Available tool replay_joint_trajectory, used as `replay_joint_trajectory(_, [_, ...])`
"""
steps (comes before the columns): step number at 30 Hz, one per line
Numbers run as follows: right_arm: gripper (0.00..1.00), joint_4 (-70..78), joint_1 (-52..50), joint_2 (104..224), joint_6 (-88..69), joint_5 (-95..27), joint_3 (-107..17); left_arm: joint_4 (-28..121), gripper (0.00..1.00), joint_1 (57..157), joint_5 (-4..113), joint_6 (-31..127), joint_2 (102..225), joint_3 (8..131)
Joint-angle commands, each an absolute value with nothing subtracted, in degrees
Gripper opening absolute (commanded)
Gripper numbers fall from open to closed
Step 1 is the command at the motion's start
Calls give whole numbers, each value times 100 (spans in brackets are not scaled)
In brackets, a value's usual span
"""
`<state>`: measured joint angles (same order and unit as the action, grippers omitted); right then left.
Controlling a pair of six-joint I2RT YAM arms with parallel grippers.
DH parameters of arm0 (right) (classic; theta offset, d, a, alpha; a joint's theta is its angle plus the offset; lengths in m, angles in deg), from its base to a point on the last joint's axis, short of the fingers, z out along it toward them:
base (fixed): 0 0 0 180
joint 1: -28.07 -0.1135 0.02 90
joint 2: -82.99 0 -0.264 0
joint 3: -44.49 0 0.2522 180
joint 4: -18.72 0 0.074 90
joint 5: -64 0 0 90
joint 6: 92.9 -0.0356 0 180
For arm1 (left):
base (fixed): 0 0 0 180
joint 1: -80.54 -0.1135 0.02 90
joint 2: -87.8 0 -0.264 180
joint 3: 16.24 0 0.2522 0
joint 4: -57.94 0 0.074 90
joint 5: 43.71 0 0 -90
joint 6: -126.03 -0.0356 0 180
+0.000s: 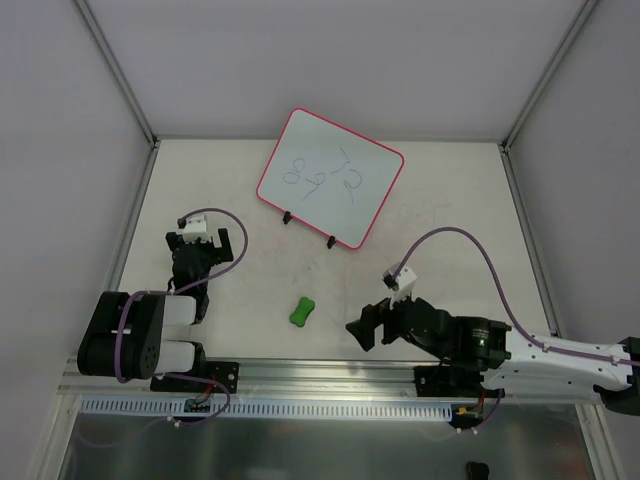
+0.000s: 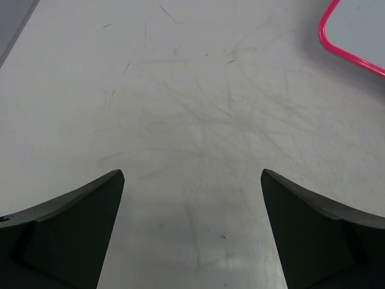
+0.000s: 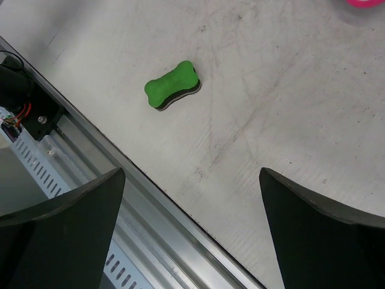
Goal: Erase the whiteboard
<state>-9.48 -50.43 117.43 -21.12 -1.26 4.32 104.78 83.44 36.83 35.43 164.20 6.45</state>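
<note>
Whiteboard (image 1: 330,178) with a thin pink-red frame lies at the far middle of the table (image 1: 450,200), turned at an angle, with two small black clip feet (image 1: 288,217) on its nearer long edge. Dark handwritten numerals on it run askew with the board. They look like 89 and 72 with a loose stroke beside them, though the reading is not certain. No brand or printed label can be made out anywhere.

At the left, the left gripper (image 1: 200,225) points away from the bases over bare, scuffed tabletop, well apart from the board. In its wrist view the jaws stand wide apart with nothing between them, and a corner of the pink frame shows at the upper right.

Near the middle, a small green bone-shaped eraser (image 1: 303,312) lies flat on the table, close to the aluminium rail (image 1: 330,375) at the near edge and well short of the board.

At the right, the right gripper (image 1: 362,328) points leftward toward the eraser but does not touch it. Its jaws are spread wide and hold nothing. A purple cable (image 1: 470,245) arcs over this arm.
</note>
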Motion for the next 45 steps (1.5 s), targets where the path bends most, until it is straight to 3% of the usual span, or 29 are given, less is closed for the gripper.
replay_joint_trajectory(1, [99,-1200,-5042,11464,-1969,28,225,10746,99,8336,3767,3550,16383,772])
replay_joint_trajectory(10, [99,-1244,-5042,11032,-1969,-15,393,10746,99,8336,3767,3550,16383,772])
replay_joint_trajectory(19, [99,-973,-4848,12649,-1881,-1218,-169,10703,99,8336,3355,3759,15674,535])
replay_joint_trajectory(23, [99,-578,-4507,13080,-1986,-1866,-170,9580,99,8344,3337,4014,14855,753])
replay_joint_trajectory(27, [99,-15,-4295,13729,-2039,-2449,-161,7166,99,8344,3264,4965,13933,1281])
replay_joint_trajectory(37, [99,2278,-3698,15004,-2653,-3460,58,4703,99,8353,3864,6563,10313,1228])
replay_joint_trajectory(41, [99,3193,-3495,15479,-3032,-3593,68,4192,99,8353,4303,6635,10046,1501])
replay_joint_trajectory(45, [99,3150,-3503,16339,-3330,-3680,-362,3769,99,8344,4610,6670,10002,1860])
